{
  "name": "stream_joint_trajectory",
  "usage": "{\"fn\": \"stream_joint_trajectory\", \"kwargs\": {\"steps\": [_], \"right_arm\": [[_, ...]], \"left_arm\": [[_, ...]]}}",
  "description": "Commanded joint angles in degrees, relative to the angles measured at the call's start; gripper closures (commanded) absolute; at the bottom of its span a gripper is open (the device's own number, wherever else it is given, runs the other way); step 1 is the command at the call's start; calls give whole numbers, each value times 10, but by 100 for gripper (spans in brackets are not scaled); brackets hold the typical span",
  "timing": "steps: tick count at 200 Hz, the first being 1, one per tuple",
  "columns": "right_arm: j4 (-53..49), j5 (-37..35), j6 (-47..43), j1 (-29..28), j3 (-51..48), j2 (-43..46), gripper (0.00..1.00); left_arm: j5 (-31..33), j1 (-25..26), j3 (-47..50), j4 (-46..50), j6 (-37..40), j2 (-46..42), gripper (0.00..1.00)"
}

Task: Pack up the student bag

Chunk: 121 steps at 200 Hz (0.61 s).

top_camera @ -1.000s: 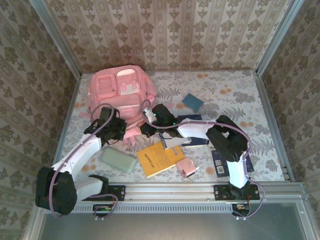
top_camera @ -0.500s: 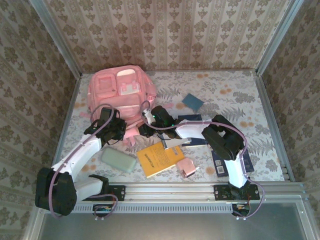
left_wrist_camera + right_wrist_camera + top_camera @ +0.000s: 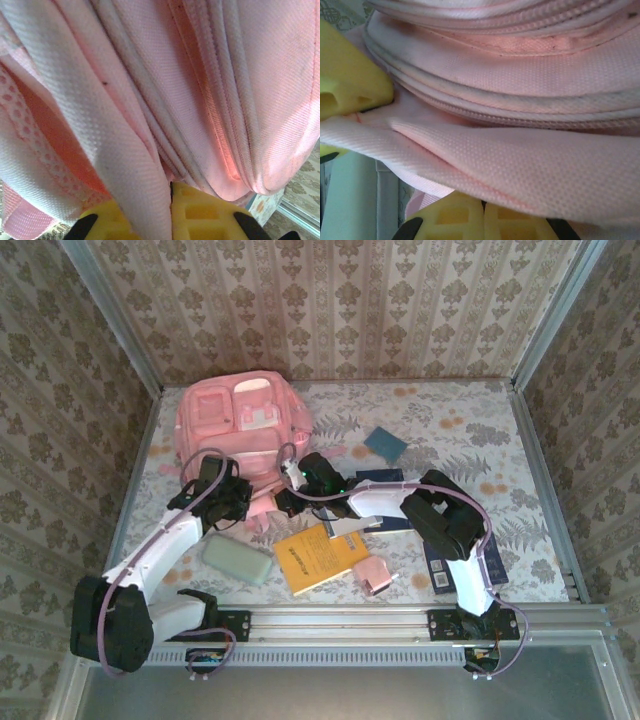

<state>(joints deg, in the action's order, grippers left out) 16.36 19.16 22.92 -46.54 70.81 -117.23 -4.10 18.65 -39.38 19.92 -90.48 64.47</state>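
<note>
My left pincer (image 3: 238, 504) is pinched nearly closed on a fold of the bag (image 3: 240, 430), which lies straight ahead of it with its near edge between my fingers. My right pincer (image 3: 288, 500), just beside the left, is closed on that same edge. I judge the cloth soft, limp and light. It will likely sag and bunch rather than lift whole, so the thicker corded seams should give the firmer hold.

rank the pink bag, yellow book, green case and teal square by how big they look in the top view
1. student bag
2. yellow book, in front of the right arm
3. green case
4. teal square, farther from the camera
</note>
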Motion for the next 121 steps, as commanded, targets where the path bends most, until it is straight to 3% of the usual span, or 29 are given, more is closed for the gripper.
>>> {"fn": "stream_joint_trajectory", "kwargs": {"steps": [1, 20, 77, 99, 121], "right_arm": [[-37, -39, -14, 8, -9, 8, 100], [-43, -40, -27, 8, -24, 37, 100], [-48, -43, -36, 6, -53, 78, 100], [-59, -46, -43, 6, -49, 75, 100], [-59, -46, -43, 6, -46, 70, 100]], "left_arm": [[-7, -13, -10, -20, 6, -38, 74], [-13, -32, -18, -14, 18, -45, 62], [-44, -56, -31, -25, 58, -22, 62], [-39, -68, -61, 5, 85, 2, 48], [-44, -85, -74, 3, 80, 25, 42]]}}
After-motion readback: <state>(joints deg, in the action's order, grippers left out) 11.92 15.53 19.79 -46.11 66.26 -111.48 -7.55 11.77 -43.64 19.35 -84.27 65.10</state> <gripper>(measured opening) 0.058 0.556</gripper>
